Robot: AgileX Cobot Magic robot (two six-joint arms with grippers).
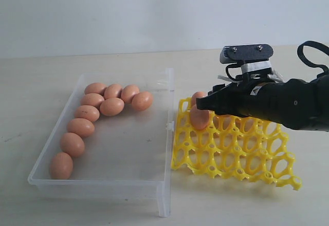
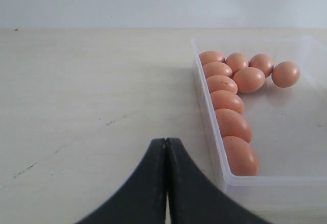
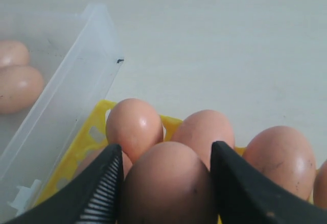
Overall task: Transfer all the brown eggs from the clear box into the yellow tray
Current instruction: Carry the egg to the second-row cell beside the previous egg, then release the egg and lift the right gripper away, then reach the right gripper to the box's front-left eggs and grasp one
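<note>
Here the right pincer (image 3: 166,155) clamps one brown egg (image 3: 166,196) between its ribbed pads, the jaws standing wide around the shell. Directly beneath it lies the yellow tray (image 1: 241,159), and just past its fingertips the seated eggs (image 3: 134,124) crowd the neighbouring cups, so the drop probably has to go straight down. The held egg's long axis seems to run along the fingers. The ten remaining eggs (image 1: 112,106) rest in the clear box (image 1: 165,185), off beyond the tray's edge; the left pincer (image 2: 166,142), closed and empty, sits nearer them
</note>
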